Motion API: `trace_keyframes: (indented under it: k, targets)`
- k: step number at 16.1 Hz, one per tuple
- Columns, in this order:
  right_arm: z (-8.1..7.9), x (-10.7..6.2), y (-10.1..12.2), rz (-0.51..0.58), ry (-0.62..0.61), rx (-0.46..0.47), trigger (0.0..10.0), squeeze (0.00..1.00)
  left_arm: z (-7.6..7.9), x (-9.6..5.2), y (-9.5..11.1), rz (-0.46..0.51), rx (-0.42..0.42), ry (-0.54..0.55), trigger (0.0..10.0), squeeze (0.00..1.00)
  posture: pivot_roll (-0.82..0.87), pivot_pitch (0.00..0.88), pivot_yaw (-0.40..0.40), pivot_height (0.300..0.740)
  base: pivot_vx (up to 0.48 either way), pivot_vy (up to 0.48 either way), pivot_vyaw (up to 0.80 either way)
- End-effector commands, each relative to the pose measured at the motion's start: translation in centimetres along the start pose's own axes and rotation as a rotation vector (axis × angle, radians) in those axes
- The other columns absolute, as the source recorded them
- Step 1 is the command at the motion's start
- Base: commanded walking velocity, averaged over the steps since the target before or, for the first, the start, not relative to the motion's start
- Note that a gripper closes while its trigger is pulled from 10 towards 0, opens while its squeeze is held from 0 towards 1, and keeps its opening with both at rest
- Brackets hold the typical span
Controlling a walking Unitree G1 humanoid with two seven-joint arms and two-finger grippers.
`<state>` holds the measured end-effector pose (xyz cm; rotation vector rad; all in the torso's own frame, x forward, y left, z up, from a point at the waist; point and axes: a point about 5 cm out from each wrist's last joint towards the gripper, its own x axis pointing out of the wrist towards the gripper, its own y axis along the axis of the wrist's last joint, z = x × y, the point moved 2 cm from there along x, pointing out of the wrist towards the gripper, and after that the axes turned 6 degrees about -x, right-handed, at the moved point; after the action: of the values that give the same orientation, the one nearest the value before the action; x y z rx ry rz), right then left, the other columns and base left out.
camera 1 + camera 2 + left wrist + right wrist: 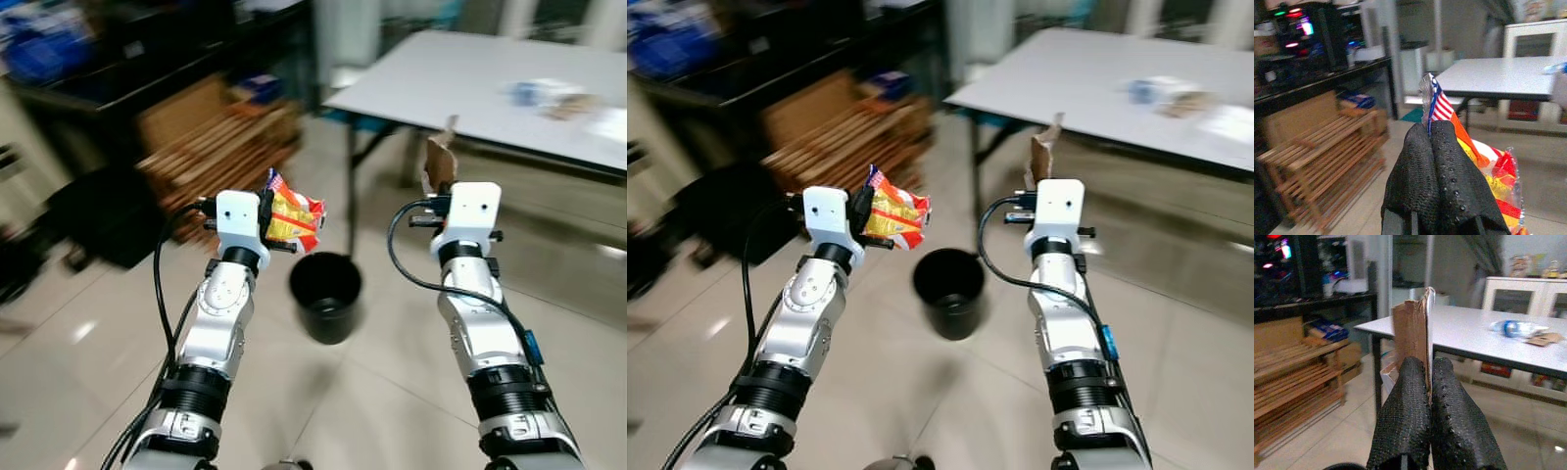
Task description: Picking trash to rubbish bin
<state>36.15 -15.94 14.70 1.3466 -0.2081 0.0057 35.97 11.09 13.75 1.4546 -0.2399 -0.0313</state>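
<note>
Midway through the task, the left gripper (266,217) pinches a crumpled snack wrapper (291,217) and the right gripper (441,186) clamps a brown cardboard scrap (439,162), both held short of the black bin (325,294) on the floor, awaiting release.

Black bin (325,294) on tiled floor (392,392)
</note>
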Motion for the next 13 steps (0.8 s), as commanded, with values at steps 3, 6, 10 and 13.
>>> trace_keyframes:
  k: [3,6,10,13]
  targets:
    - [-0.43,0.19,0.29,-0.005,0.011,-0.003,10.0,0.00,-0.35,-0.06,0.15,-0.001,0.001,0.011,10.0,0.00,0.03,0.011,0.112,0.740,0.000,0.000,0.80]
    - [-0.47,0.18,0.17,-0.012,0.013,-0.010,10.0,0.00,-0.33,-0.10,0.11,-0.002,0.001,0.012,10.0,0.00,0.03,0.012,0.110,0.740,0.000,0.000,0.80]
    - [-0.77,0.25,0.16,-0.017,0.025,0.015,10.0,0.00,-0.93,-0.10,-0.59,-0.047,0.032,0.043,10.0,0.00,0.04,0.012,0.109,0.740,0.000,0.000,0.40]
    - [-0.95,0.24,0.18,-0.020,0.035,0.023,10.0,0.00,-0.97,-0.07,-0.61,-0.052,0.035,0.042,10.0,0.00,0.04,0.011,0.108,0.740,0.101,0.000,0.00]
